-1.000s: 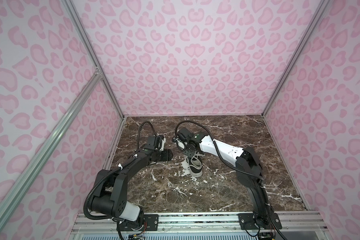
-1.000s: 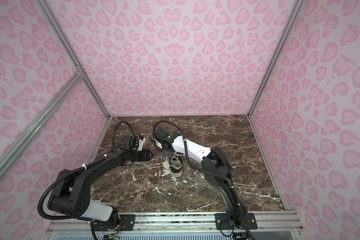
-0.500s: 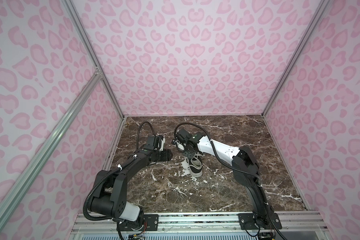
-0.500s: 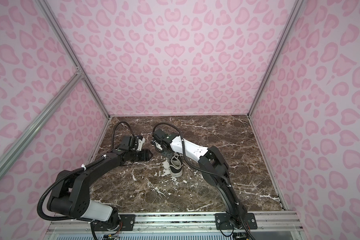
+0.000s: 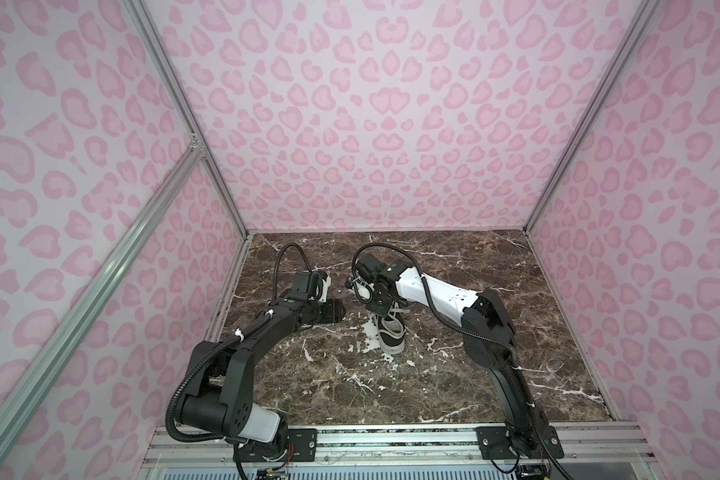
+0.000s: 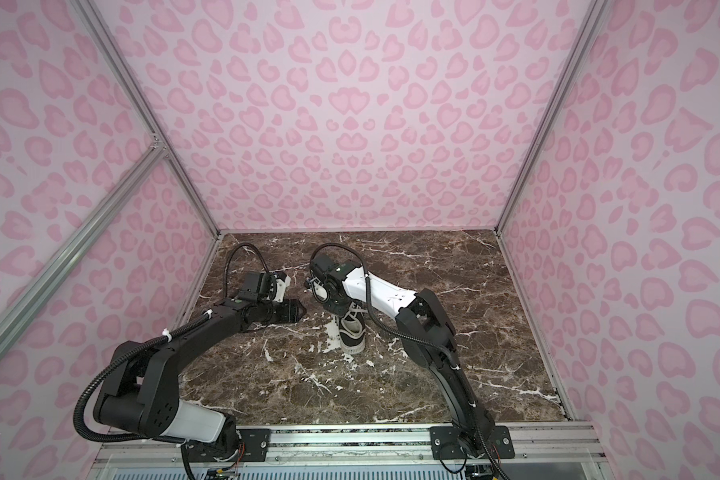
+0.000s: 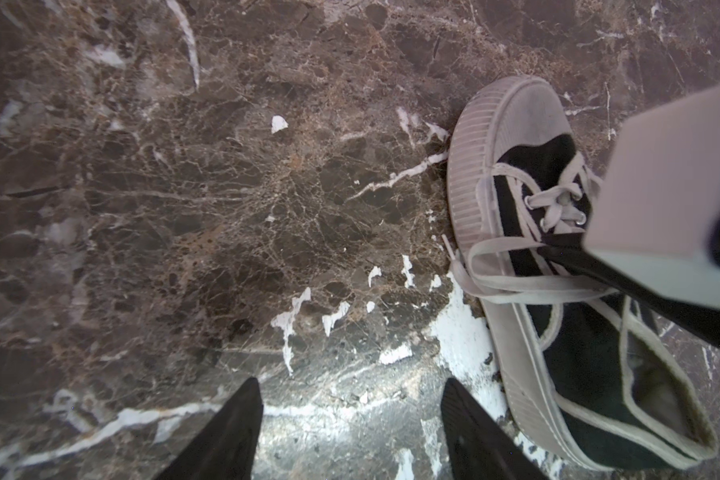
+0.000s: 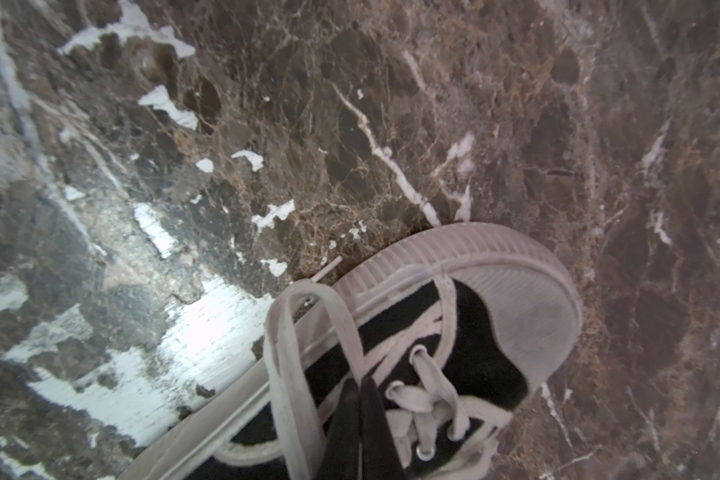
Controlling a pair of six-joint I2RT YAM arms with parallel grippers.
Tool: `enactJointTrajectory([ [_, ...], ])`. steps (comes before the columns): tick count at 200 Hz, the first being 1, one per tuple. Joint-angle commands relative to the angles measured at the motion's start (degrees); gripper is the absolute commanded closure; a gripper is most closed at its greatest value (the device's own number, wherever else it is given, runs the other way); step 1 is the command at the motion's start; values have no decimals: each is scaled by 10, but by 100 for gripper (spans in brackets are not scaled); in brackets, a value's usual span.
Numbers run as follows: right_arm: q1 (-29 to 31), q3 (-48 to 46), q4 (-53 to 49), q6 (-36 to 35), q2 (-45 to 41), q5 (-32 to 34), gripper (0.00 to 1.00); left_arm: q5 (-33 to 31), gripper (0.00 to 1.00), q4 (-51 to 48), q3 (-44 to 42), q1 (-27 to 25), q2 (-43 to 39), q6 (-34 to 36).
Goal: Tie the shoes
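Brown white-veined marble table (image 5: 474, 374), pink leopard-print walls (image 5: 391, 124), one black canvas sneaker (image 5: 389, 334) mid-table, ribbed white rubber toe cap (image 8: 524, 299), flat off-white laces (image 8: 283, 374), two arms (image 5: 433, 291), right gripper (image 8: 360, 399) pinched on laces, left gripper (image 7: 350, 399) spread wide, empty, beside sneaker.
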Motion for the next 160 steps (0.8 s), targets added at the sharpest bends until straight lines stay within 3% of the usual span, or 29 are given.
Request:
enactJointTrajectory([
  [1,-10,-19,21,27,-21,-42,100,40,29,28,-1,-1,-5,19],
  [64,-60,-134,147,100,-102,-156,100,124,28,108,26,-21,48,-14],
  [160,-80,-227,269,164,-149,-214,100,219,30,207,61,-40,132,-130],
])
